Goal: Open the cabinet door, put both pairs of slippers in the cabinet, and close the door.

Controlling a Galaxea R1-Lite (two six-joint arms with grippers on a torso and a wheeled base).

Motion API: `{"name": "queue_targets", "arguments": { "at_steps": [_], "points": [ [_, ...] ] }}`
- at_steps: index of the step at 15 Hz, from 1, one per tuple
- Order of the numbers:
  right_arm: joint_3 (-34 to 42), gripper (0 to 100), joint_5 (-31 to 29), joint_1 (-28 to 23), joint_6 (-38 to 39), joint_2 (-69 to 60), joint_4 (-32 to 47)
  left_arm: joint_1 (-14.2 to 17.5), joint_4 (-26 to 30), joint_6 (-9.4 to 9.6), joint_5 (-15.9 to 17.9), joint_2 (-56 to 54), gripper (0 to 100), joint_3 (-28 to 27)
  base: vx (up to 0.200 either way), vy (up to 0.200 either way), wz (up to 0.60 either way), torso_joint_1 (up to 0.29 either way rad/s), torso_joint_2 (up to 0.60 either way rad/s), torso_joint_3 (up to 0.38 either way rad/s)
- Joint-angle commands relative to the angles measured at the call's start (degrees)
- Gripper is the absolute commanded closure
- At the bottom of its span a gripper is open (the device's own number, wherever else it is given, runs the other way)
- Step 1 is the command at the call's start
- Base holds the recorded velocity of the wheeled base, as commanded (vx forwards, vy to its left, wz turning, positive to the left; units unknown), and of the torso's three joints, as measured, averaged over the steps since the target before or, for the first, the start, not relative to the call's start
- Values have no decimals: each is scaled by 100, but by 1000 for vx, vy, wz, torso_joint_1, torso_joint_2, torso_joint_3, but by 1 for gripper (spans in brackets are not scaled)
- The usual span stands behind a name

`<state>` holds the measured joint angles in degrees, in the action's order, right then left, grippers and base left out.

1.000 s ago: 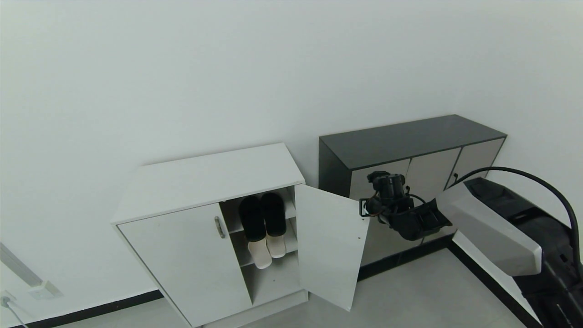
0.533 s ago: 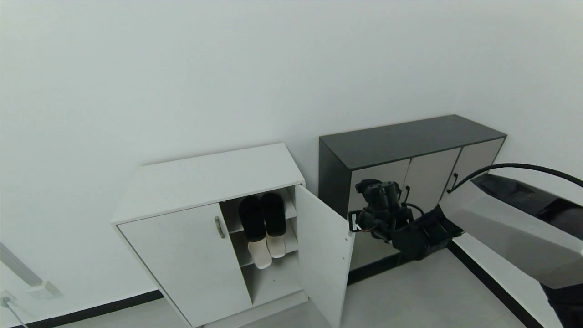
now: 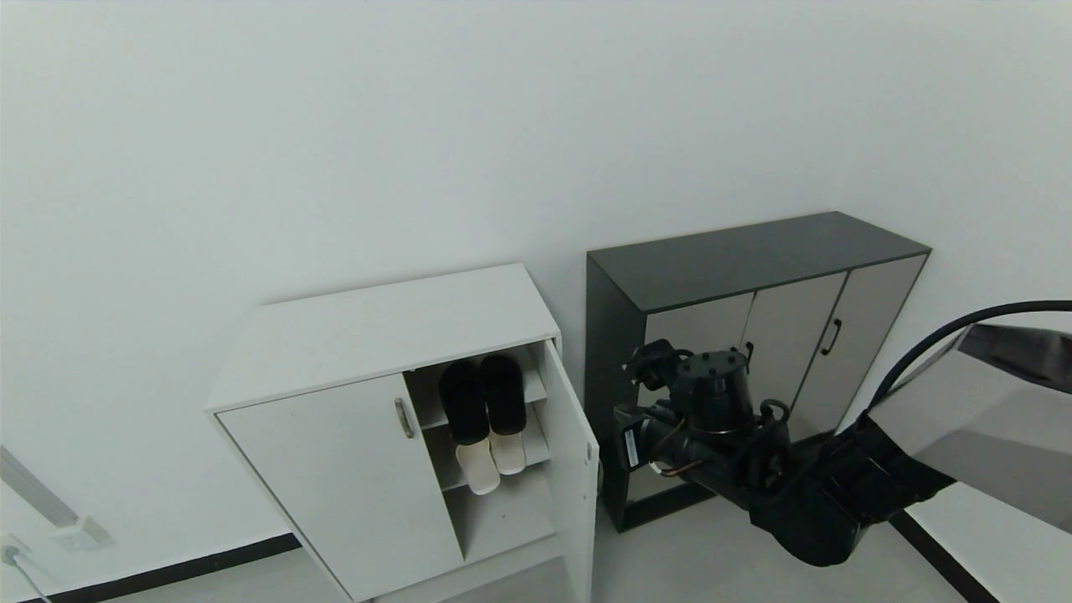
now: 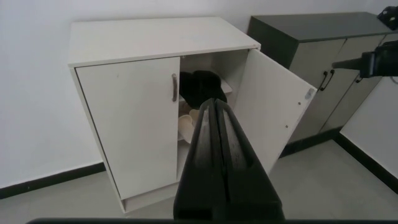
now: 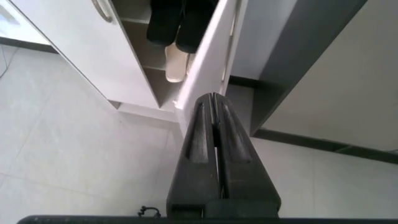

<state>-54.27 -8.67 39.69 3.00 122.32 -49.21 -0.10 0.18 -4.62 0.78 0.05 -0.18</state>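
The white cabinet (image 3: 385, 327) stands against the wall with its right door (image 3: 578, 477) swung out, nearly edge-on in the head view. Inside, a black pair of slippers (image 3: 481, 394) lies on the upper shelf and a white pair (image 3: 490, 456) on the shelf below. My right gripper (image 3: 624, 444) is shut and sits at the door's outer face. In the right wrist view its tip (image 5: 213, 98) is just behind the door's free edge (image 5: 208, 62). My left gripper (image 4: 214, 104) is shut on nothing, held off in front of the cabinet (image 4: 155, 37).
A dark cabinet (image 3: 737, 260) with grey doors stands right of the white one, close behind my right arm. The white cabinet's left door (image 3: 335, 477) is shut, with a metal handle (image 3: 404, 417). A wall socket (image 3: 79, 532) sits low at the far left. Bare floor (image 3: 712, 561) lies in front.
The right door has swung leftward from wide open to nearly edge-on. My right gripper has moved left with it, staying at its outer face.
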Motion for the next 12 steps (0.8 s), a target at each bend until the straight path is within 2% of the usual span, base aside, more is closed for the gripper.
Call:
{"name": "queue_targets", "arguments": {
  "at_steps": [1, 10, 12],
  "points": [
    [163, 100, 5, 100, -19, -182, -71, 1, -1, -4, -8, -5, 100, 1, 0, 0, 0, 0, 0, 0],
    [549, 100, 14, 83, -45, -147, -414, 1, -1, -4, -8, 4, 100, 1, 0, 0, 0, 0, 0, 0],
    [549, 100, 14, 83, -45, -121, -528, 1, -1, -4, -8, 4, 100, 1, 0, 0, 600, 2, 5, 5]
  ]
}}
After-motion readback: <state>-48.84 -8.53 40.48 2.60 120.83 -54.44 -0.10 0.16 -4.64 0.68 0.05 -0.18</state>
